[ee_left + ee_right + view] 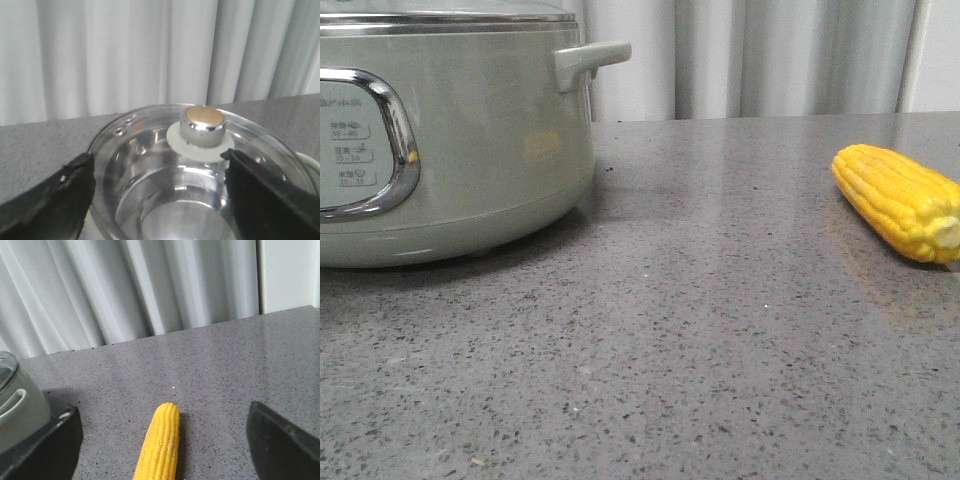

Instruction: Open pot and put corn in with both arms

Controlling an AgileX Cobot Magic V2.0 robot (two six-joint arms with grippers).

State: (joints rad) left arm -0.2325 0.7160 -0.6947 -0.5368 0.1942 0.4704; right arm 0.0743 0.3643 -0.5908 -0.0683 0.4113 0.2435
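Observation:
The pale grey-green pot (470, 150) stands at the left of the front view, with its side handle (588, 60) and chrome-framed panel (360, 140). A glass lid (150, 150) with a metal knob (202, 125) covers it. My left gripper (157, 172) is open above the lid, its jaws wide on either side, the knob just beyond them. The yellow corn (900, 200) lies on the table at the right. My right gripper (165, 440) is open above it, the corn (160, 442) lying lengthwise between the wide jaws, untouched. Neither gripper shows in the front view.
The grey speckled table (700, 330) spreads between pot and corn. White curtains (770, 55) hang behind the table's far edge. The pot's side (17, 412) shows beside my right gripper's one finger.

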